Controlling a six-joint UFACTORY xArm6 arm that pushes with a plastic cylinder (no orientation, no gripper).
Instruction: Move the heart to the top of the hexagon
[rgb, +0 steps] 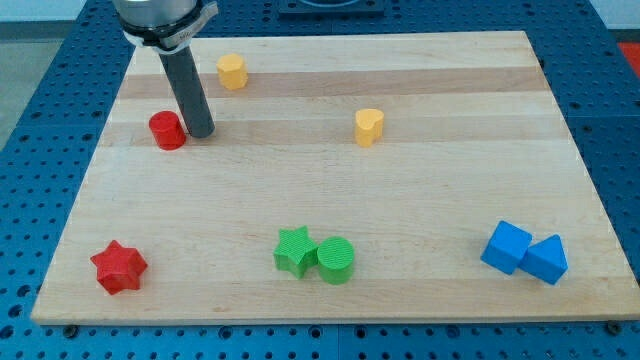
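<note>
**Tip parked by the red block, heart off to the right**

There is no hand on this arm, so nothing is released, clenched or grasping; I have only the rod. My tip (201, 133) sits on the bench (450, 190) near the view's upper left, just beside the red cylinder (167, 131), on that block's right; whether it touches the block I cannot tell.

Working outward, the yellow hexagon (232, 72) lies a little above and to the right of my tip, close to the bench's top edge. The yellow heart (369, 127) stands well apart, to the view's right of my tip at roughly the same height, and below and to the right of the hexagon.

That is the relation that matters: the heart has to travel left and up to reach the hexagon's top side, so I judge my tip must first get round to the heart's far right or lower right. Room above the hexagon looks tight.

Further out, along the view's bottom, are a red star (119, 266), a green star (294, 250) touching a green cylinder (336, 260), and two blue blocks (524, 252) side by side.
</note>
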